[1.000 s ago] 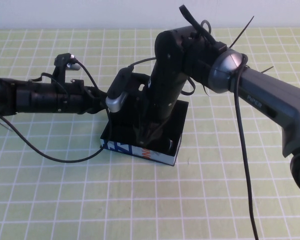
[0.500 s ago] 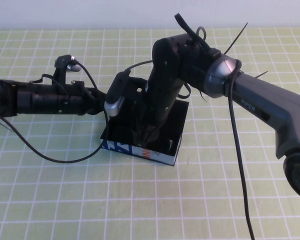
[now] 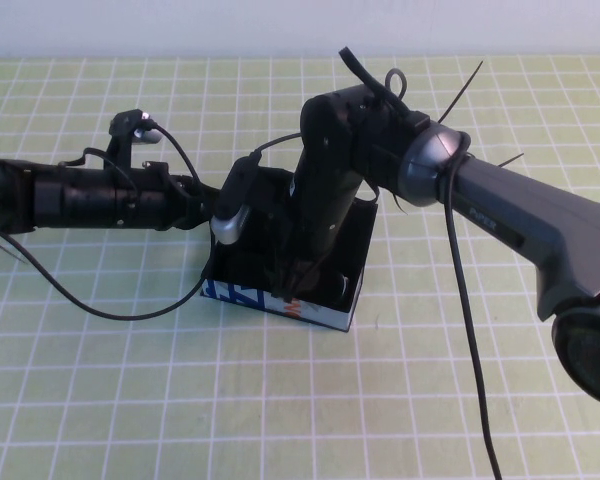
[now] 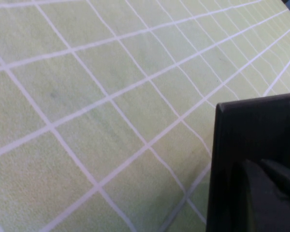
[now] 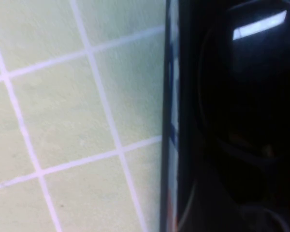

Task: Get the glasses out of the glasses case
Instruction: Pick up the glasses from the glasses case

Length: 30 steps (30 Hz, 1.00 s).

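Observation:
The glasses case (image 3: pixel 250 296) stands open mid-table, a black box with a white front side printed in blue and orange. My left gripper (image 3: pixel 240 212) is at the case's left rear edge; the left wrist view shows the black case wall (image 4: pixel 251 130) close up. My right gripper (image 3: pixel 298 274) reaches down into the case near its front wall. In the right wrist view the case's white side (image 5: pixel 170 121) runs beside the dark interior, where a glossy dark lens of the glasses (image 5: pixel 246 63) shows. In the high view the glasses are partly hidden by the right arm.
A green mat with a white grid (image 3: pixel 100 380) covers the table. Black cables (image 3: pixel 130 315) (image 3: pixel 475 330) loop from the left arm and hang from the right arm. A white wall runs along the table's far edge.
My right arm has shifted a little to the left and lower over the case. The left arm and the case have hardly moved.

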Available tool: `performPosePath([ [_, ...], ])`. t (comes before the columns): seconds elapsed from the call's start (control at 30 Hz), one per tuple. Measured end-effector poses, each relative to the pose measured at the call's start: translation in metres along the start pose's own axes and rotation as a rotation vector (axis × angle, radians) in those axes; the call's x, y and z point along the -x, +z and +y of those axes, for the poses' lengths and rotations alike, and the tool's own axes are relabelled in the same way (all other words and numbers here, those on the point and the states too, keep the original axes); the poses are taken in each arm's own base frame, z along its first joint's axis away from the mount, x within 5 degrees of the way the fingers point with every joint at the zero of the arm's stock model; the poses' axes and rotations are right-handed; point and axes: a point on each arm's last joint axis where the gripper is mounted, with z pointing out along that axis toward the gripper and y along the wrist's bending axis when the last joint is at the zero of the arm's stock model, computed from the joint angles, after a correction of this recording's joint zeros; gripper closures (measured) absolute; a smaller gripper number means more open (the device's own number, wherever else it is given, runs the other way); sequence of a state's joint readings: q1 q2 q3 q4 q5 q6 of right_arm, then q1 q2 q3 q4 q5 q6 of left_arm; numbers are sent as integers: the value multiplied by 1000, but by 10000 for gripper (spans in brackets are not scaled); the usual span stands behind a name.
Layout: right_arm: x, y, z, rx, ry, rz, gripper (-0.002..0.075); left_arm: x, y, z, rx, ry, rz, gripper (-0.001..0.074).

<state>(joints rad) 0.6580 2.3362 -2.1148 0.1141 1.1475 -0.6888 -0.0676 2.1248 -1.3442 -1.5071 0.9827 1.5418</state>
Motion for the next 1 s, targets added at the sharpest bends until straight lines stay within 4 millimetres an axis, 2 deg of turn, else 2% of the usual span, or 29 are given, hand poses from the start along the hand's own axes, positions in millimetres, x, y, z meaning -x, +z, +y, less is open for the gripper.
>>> performPosePath([
  [0.23,-1,1,-1,-7,-4,8,405,0,0,0,-2,0,0,739],
  [0.37,-1,4,-1,-3,-3,13,432,0,0,0,-5,0,0,739],
  [0.47,-2,6,-1,-5,-3,12,484,0,0,-1,-13,0,0,739],
  [0.7,0,3,0,-7,-5,7,665,0,0,-3,-28,0,1,739],
  [0.87,0,0,0,0,-7,18,667,0,0,-4,-46,0,1,739],
  [1.0,3,-10,-1,-5,3,33,671,-1,0,-6,-61,-6,7,739],
])
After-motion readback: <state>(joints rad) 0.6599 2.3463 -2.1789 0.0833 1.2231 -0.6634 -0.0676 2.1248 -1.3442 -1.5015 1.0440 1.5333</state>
